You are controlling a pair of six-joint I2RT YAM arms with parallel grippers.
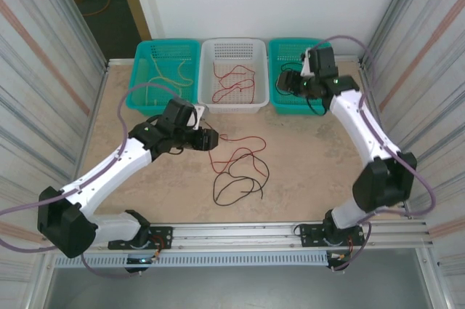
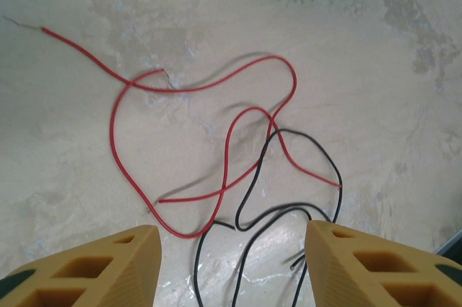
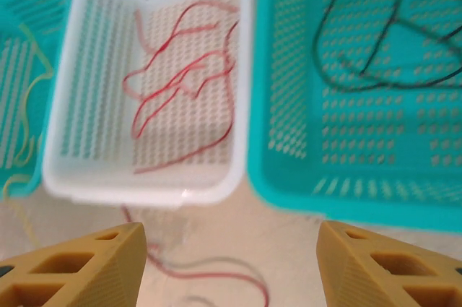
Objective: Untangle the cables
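Two red cables (image 2: 112,133) and a black cable (image 2: 254,177) are seen lying loosely tangled on the beige bench (image 1: 320,156), crossing each other near its middle. The left tool (image 2: 231,249) is held just above them, released, its orange fingers spread wide with nothing between them. Three baskets are lined up along the far edge of the bench. Pale yellow cables (image 1: 156,83) are held in the left teal basket (image 1: 142,62), red cables (image 3: 180,90) in the white basket (image 3: 144,195), and a black cable (image 3: 361,40) in the right teal basket (image 3: 289,141). The right tool (image 3: 231,249) is poised over the right teal basket, near the side next to the white basket, released and empty.
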